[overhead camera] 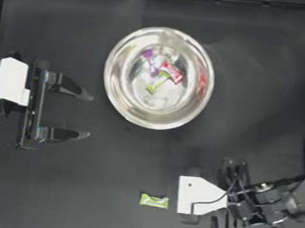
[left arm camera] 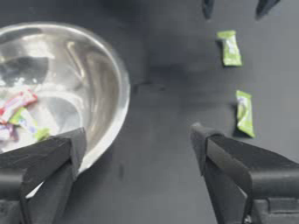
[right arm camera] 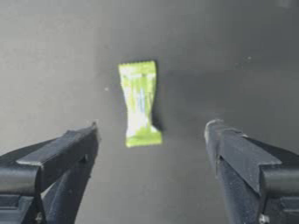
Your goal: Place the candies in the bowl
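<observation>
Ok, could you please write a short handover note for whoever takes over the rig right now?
Left end effector: open, empty, parked left of the bowl.
Right end effector: open, empty, lined up on a green candy lying on the table.
Done: purple candy, red candy and one green sweet lie in the bowl.
Left: two to bowl, the green candy at the right end effector and a second green candy on the table near it.

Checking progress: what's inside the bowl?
In the bowl: a purple candy, a red candy and a green candy. Reflections could hide more.
</observation>
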